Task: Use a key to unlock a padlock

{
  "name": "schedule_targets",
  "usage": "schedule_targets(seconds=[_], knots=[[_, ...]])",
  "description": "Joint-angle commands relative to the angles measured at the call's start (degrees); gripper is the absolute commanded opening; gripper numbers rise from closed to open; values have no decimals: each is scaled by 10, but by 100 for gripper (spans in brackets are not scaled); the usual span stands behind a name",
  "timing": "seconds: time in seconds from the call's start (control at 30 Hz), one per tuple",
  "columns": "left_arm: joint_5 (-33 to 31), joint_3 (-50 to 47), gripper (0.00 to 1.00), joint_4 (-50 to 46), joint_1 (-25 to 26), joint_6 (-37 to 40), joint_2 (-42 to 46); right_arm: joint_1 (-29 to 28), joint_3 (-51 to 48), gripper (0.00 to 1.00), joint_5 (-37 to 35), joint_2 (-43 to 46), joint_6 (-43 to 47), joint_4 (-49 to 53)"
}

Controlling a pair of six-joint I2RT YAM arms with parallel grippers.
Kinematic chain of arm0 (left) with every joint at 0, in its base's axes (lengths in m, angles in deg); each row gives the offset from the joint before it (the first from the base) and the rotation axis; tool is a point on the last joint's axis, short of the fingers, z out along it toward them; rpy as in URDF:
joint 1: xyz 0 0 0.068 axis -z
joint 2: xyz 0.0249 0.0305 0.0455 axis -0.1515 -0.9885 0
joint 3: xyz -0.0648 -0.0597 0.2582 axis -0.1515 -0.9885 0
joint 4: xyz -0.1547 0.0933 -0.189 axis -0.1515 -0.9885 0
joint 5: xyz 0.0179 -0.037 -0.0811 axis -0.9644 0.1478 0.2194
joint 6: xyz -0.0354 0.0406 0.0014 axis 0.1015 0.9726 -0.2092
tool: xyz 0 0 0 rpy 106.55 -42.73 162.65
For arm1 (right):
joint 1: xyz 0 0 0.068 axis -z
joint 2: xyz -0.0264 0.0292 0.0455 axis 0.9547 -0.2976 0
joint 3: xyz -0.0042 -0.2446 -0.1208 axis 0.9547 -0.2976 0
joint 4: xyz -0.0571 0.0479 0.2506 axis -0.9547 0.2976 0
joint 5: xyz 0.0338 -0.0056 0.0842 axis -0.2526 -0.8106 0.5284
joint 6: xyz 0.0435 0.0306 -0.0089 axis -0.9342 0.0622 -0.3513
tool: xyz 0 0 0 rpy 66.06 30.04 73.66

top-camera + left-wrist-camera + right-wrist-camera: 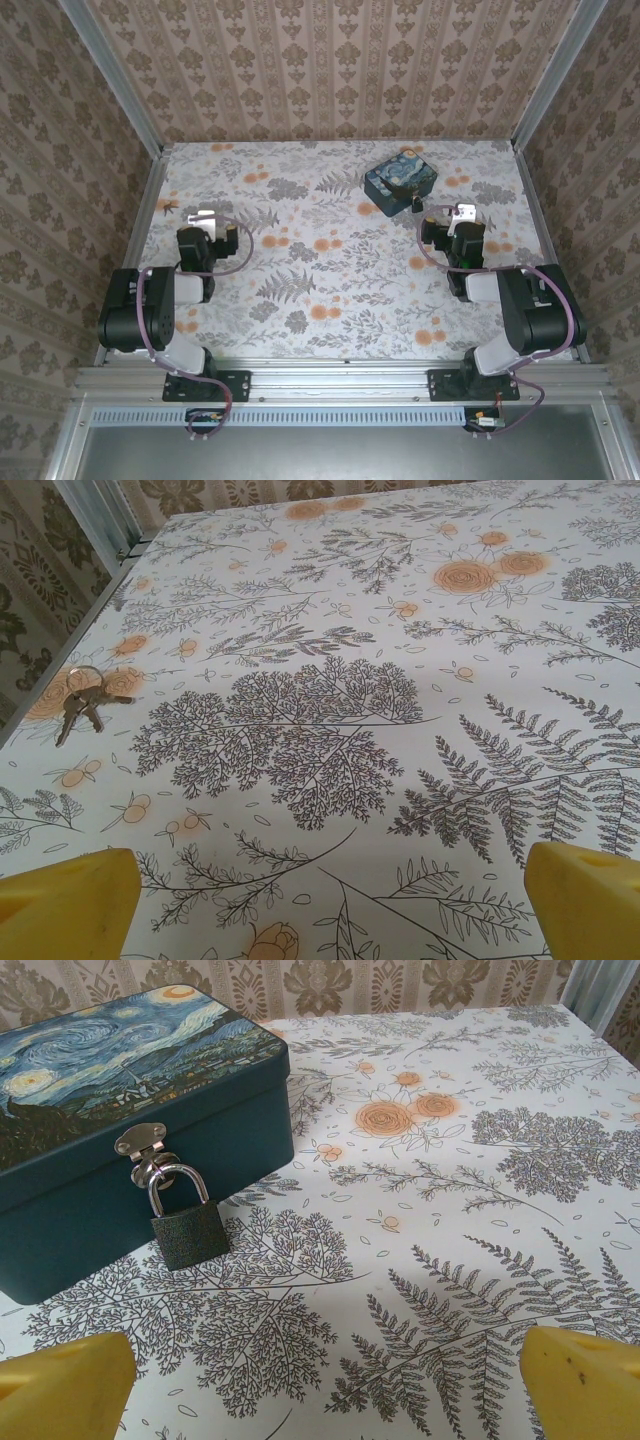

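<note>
Blue box, top view (400, 180): painted lid, far right on the flowered bench (330, 270), just beyond the right pincer (462, 212).
Top view, padlock (418, 204): a dark speck at the box's near corner, too small to read.
Top view, left pincer (205, 217): over the bench's left side, well apart from the box; its jaws are too small here to judge.
Left wrist, pincer: released, the yellow fingertips (65, 900) are cut off at both bottom corners, with bare bench between them and nothing grasped.
Left wrist, key (85, 695): on a ring (85, 675) with at least one more, lying flat on an orange blossom near the left rail (60, 660). How many hang there is unclear, and the teeth are blurred.
Right wrist, pincer: released and spread wide, with only the yellow tips in frame and nothing between them.
Right wrist, box: its left end is cropped by the frame.
Right wrist, padlock: dark grey body, its shackle closed through the silver hasp (140, 1145) on the front wall. The body hangs against that wall, and its keyhole is hidden.
</note>
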Motion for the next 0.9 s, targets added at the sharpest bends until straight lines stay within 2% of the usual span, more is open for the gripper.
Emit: schedule_targets(seconds=[0.0,0.3,0.37,0.4,0.47,0.57,0.63,0.7,0.87], knots=[[15,9,100,6,-6,-1,6,-1,-2,100,-2,1,9,-16],[33,11,100,2,-13,-3,6,-1,-2,100,-1,1,9,-15],[70,12,88,-1,-26,-5,11,0,-2,100,5,3,10,-17],[50,20,86,-24,-26,-14,29,0,10,100,7,13,11,11],[-16,87,89,-189,-25,-38,78,0,49,100,-9,60,6,122],[-51,212,94,-378,-30,-52,97,0,73,99,-12,139,-7,214],[-76,315,94,-512,-37,-82,66,-3,111,98,-1,165,-43,307],[-65,402,94,-612,-49,-115,28,-14,142,95,1,173,-69,373],[-85,560,89,-784,-70,-173,-69,-69,223,91,19,166,-97,498]])
